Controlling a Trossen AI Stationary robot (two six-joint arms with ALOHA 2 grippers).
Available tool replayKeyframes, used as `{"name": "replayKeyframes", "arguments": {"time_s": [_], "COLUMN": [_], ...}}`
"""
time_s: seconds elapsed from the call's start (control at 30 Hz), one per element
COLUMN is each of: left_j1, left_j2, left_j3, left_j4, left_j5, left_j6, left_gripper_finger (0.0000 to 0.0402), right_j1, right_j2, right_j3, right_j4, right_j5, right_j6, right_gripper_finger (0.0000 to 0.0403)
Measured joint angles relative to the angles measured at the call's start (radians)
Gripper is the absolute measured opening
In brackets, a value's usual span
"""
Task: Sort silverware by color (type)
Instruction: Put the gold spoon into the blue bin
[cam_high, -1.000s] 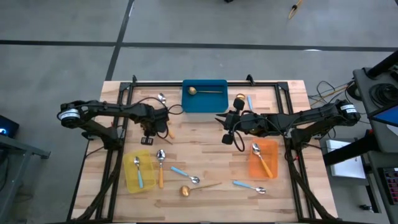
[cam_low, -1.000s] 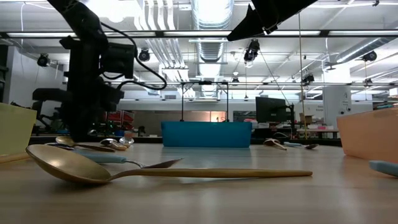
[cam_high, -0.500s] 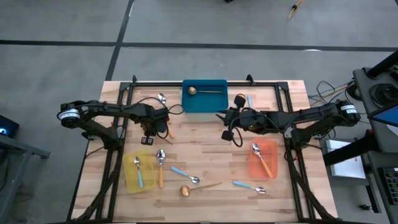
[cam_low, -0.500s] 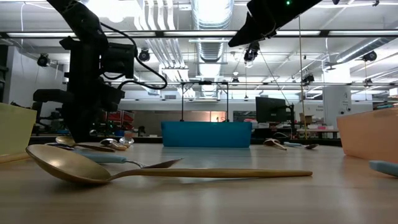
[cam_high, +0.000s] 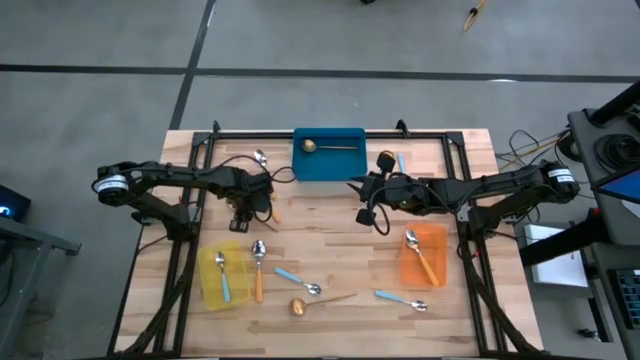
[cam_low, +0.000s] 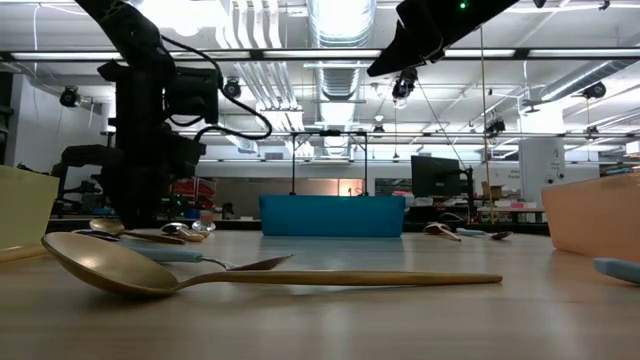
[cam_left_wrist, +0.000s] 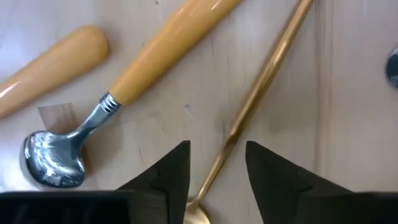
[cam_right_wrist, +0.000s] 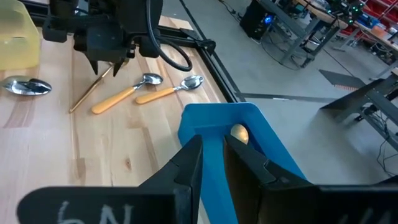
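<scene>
My left gripper (cam_high: 243, 215) points down, open, at the table's left. Its fingers stand on either side of a gold spoon's thin handle (cam_left_wrist: 261, 81), which lies flat on the wood, and I see no touch. Two orange-handled spoons (cam_left_wrist: 168, 50) (cam_left_wrist: 50, 65) lie beside it. My right gripper (cam_high: 355, 190) hangs high near the blue bin (cam_high: 329, 152), its fingers a narrow gap apart with nothing between them. Another gold spoon (cam_high: 330, 146) lies in that bin.
A yellow bin (cam_high: 222, 277) holds a blue-handled spoon and an orange bin (cam_high: 423, 257) an orange-handled one. Loose spoons lie near the front edge: orange-handled (cam_high: 258, 270), blue-handled (cam_high: 297, 280) (cam_high: 402, 299), gold (cam_high: 318, 302). More lie at the back (cam_high: 395, 160) (cam_high: 260, 158).
</scene>
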Motion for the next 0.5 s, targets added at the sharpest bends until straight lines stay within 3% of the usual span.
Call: {"name": "replayKeyframes", "arguments": {"time_s": [0.5], "left_j1": [0.0], "left_j2": [0.0], "left_j3": [0.0], "left_j4": [0.008], "left_j5": [0.01], "left_j6": [0.0], "left_gripper_finger": [0.0142], "right_j1": [0.0], "right_j2": [0.0], "right_j3": [0.0], "right_j4": [-0.004], "right_j5": [0.0], "right_j6": [0.0], "right_gripper_finger": [0.0056]}}
